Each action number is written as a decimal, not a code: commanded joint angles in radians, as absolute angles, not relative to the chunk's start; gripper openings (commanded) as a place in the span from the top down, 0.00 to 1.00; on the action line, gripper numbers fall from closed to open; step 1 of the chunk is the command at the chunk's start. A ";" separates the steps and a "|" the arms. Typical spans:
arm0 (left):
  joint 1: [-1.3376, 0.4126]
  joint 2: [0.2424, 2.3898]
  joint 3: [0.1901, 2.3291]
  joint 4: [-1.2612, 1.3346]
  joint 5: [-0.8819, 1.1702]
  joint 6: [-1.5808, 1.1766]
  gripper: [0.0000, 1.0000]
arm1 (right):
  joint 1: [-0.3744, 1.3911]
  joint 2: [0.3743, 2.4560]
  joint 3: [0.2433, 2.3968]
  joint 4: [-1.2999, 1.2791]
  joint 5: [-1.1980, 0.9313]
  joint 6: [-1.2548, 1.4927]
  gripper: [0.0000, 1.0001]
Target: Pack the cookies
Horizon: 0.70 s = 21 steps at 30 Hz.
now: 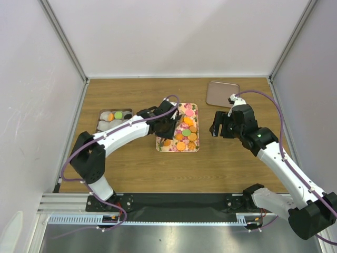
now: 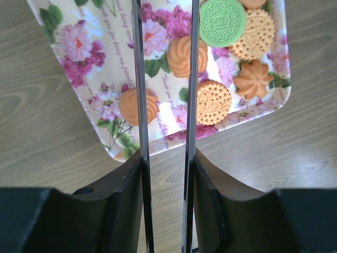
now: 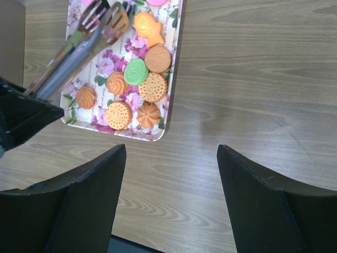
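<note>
At the left, a few cookies (image 1: 119, 115) are seen in a box (image 1: 101, 112) with paper cups (image 1: 107, 125). In the left gripper (image 1: 168, 125) metal tongs (image 3: 79, 50) are clamped above the floral tray (image 2: 79, 47), where most cookies lie. The right gripper (image 1: 220, 128) is seen spread wide, right of the tray

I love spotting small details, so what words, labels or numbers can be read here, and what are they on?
"LOVE": stamped in the middle of the green cookie.
"Thank you": slanted cursive printed on the flowered tray; the rest of the script is too small to read.
Dotted orange cookie: a raised centre mark, too blurred to read.
Tongs and table: no text visible.
</note>
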State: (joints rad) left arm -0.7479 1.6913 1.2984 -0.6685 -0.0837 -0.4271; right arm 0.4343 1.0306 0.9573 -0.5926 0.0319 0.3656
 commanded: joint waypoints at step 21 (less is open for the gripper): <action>-0.733 1.630 1.290 -0.670 -0.115 -0.407 0.48 | 0.431 0.993 0.985 -0.574 0.020 0.373 0.24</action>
State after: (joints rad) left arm -0.7444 1.5993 1.2396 -0.6991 -0.1101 -0.4248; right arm 0.4343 1.0191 0.9577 -0.5861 0.0177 0.3729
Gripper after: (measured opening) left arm 0.518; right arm 0.764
